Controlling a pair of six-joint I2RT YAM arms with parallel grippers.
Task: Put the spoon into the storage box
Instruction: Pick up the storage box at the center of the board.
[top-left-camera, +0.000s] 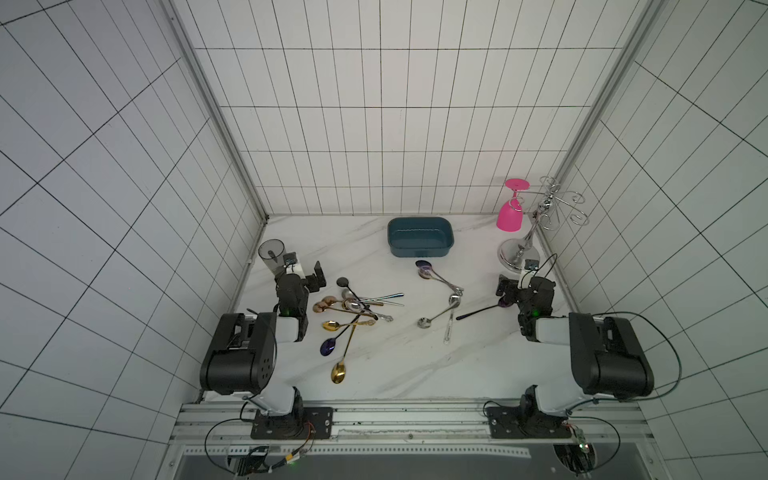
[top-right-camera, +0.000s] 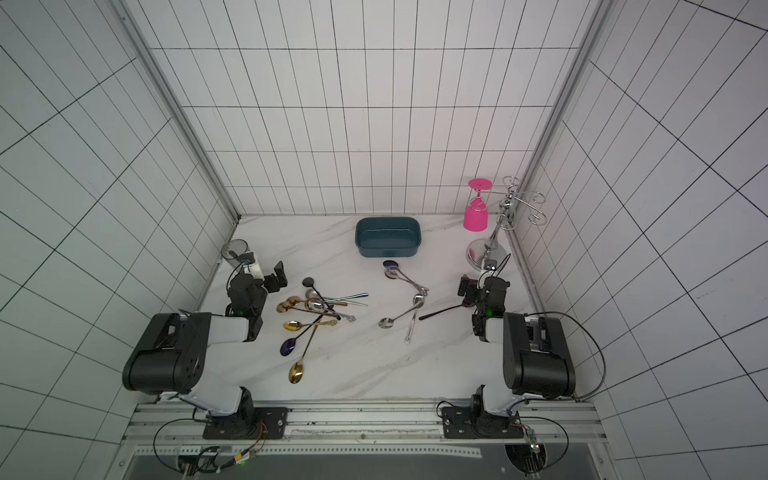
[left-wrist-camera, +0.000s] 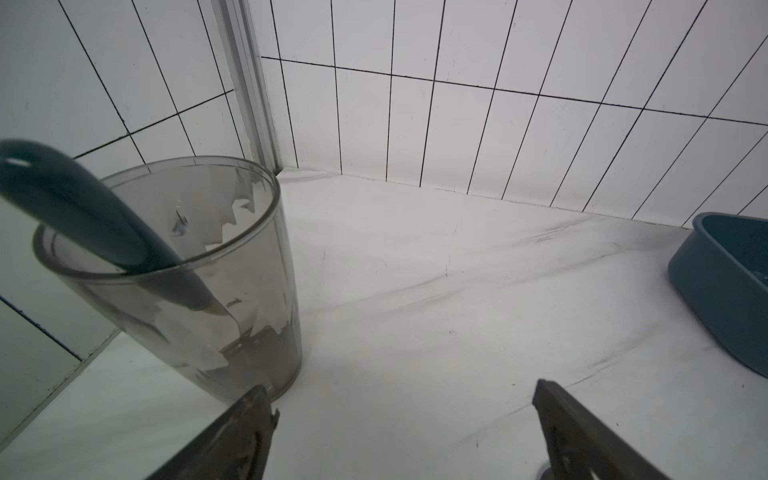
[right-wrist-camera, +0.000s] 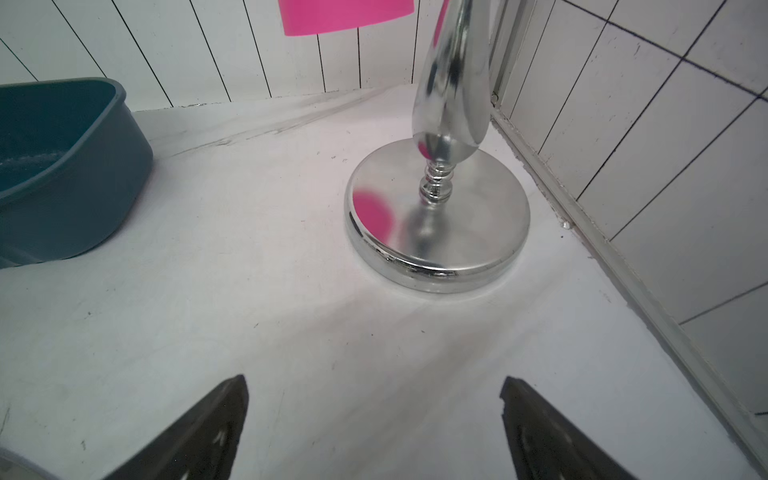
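Note:
The teal-blue storage box (top-left-camera: 419, 250) (top-right-camera: 388, 250) stands empty at the back middle of the marble table; its wall also shows in the left wrist view (left-wrist-camera: 715, 299) and the right wrist view (right-wrist-camera: 83, 199). Several spoons lie loose in front of it: a tangled pile (top-left-camera: 353, 307) (top-right-camera: 318, 305) by the left arm, and a smaller group (top-left-camera: 440, 299) (top-right-camera: 405, 309) toward the right. My left gripper (top-left-camera: 305, 272) (left-wrist-camera: 401, 388) is open and empty, between the grey cup and the pile. My right gripper (top-left-camera: 515, 279) (right-wrist-camera: 374, 380) is open and empty, over the purple bowl of a black-handled spoon (top-left-camera: 478, 312).
A smoky grey cup (top-left-camera: 271, 252) (left-wrist-camera: 187, 291) with a dark utensil (left-wrist-camera: 83, 208) in it stands at the left wall. A chrome rack (top-left-camera: 517, 253) (right-wrist-camera: 436, 232) holding a pink goblet (top-left-camera: 510, 214) stands in the back right corner. Tiled walls close three sides.

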